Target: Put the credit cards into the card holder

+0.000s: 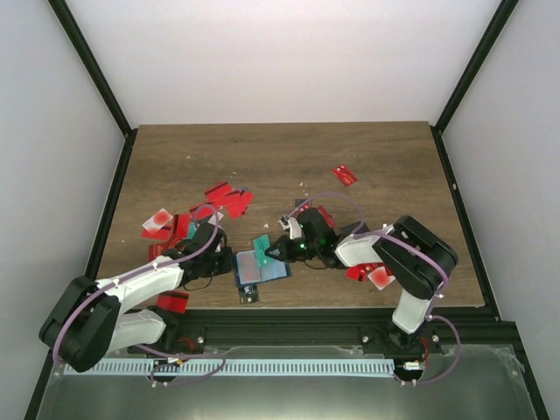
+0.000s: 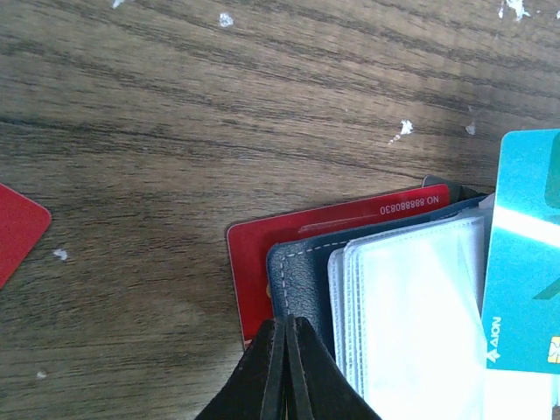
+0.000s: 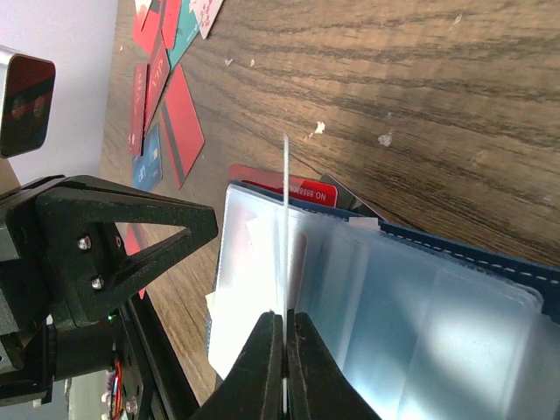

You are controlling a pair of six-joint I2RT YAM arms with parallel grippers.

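- Nearest the bases, the card holder lies open on the counter. Its clear sleeves are fanned up and a red card is trapped under the navy cover.
- The left hand has its fingers closed together right at the holder's corner. Pinching the cover or just pressing it down? I cannot tell.
- The right hand is clamped on a teal card, held on edge over the sleeves.
- Here's the danger: that edge could slide between two sleeves instead of into a pocket, or catch a sleeve lip and buckle it.
- If the left hand's hold slips, the holder may skate away or flop shut.
- Further back, loose red cards lie scattered, with one lone red card farthest out.
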